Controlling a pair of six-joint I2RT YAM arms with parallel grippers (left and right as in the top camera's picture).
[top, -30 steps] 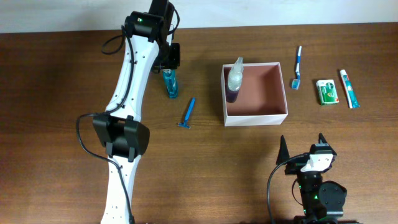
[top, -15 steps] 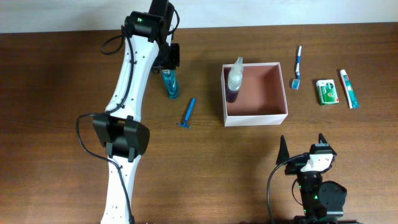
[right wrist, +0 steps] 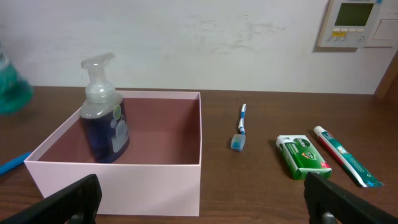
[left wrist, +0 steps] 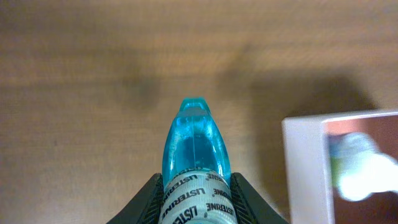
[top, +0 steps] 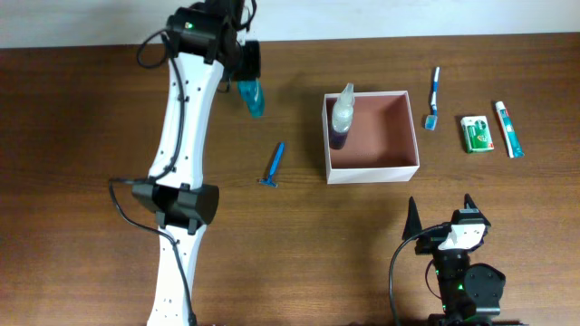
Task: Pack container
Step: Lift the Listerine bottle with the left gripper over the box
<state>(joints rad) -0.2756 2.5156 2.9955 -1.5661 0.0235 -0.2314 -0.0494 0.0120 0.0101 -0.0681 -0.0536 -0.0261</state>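
Gripping blue mouthwash bottle (top: pixel 254 98), left gripper (top: pixel 246 74) left of container (top: pixel 372 172), right gripper (top: pixel 440 206) spread wide, empty.

Blue razor (top: pixel 273 165) on table (top: pixel 72 181); toothbrush (top: pixel 433 98), green pkt (top: pixel 477 133), toothpaste (top: pixel 508 129) in row, R side.

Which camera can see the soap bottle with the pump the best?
The right wrist camera. It shows the soap bottle from the side, sharp and upright in the container. The overhead camera sees it only from above, small. The left wrist camera catches just a blur at the picture's edge.
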